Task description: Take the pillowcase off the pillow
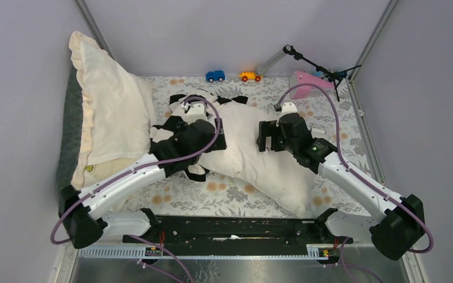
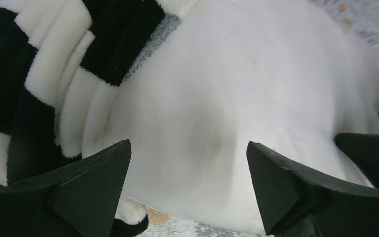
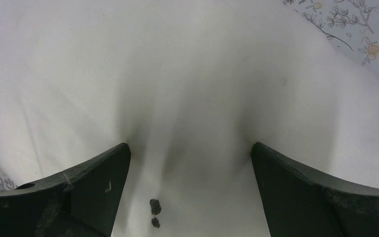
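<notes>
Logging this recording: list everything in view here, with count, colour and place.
pillow: one, off-white, centre of table
pillowcase: one, black and white stripes, bunched at the pillow's far left end
ruffled pillow: one, cream, left edge
blue toy car: one, far edge
orange toy car: one, far edge, right of the blue one
tripod stand: one, black, far right corner
tablecloth: one, floral, covering the table
left gripper: open, over the pillow beside the pillowcase
right gripper: open, over the pillow

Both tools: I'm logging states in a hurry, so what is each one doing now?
Left tool: open, empty, over the plump off-white fabric pillow.
Right tool: open, empty, at the same pillow.
</notes>
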Action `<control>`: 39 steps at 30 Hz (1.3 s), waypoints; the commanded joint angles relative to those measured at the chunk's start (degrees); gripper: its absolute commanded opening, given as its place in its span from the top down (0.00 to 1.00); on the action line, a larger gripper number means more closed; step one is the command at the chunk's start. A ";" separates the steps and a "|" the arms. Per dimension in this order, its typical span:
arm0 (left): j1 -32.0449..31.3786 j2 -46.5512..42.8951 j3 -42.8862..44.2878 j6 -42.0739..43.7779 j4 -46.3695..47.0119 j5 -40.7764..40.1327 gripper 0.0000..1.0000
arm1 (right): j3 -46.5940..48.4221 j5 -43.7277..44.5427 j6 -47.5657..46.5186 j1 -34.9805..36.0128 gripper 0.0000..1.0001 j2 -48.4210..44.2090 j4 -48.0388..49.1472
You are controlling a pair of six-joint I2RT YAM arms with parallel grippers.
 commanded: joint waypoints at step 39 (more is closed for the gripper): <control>53.16 -11.32 -35.90 -9.15 25.70 50.52 0.05 | 5.83 -1.04 0.25 5.13 0.00 -8.84 -0.76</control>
